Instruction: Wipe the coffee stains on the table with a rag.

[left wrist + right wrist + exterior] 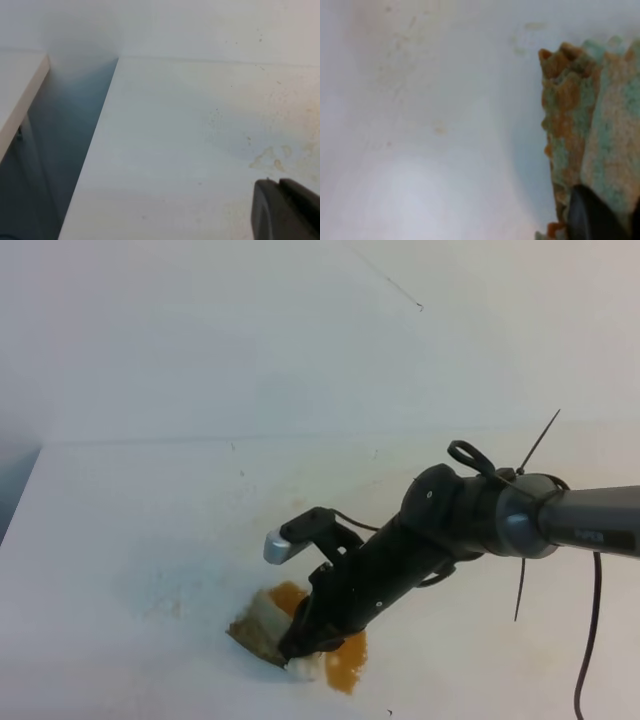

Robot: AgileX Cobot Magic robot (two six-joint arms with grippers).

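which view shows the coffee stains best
The exterior high view: the coffee stains show as an orange-brown puddle beside the rag. The right wrist view shows the stained rag up close; the left wrist view shows none of the puddle.

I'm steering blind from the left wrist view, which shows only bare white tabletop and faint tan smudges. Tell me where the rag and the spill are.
Observer: The exterior high view shows the wadded cream-grey rag with brown-stained edges lying on the orange-brown coffee puddle, near the front of the white table.
Operator: Say which arm is on it.
Observer: The right gripper, reaching in from the right; it is pressed down onto the rag.
Operator: Report how soaked the rag is.
Observer: The right wrist view shows orange-brown staining along its crumpled edge, with paler patches between.
Operator: Tell me if any puddle is uncovered.
Observer: Yes, liquid shows to the right of the rag, beside the gripper.
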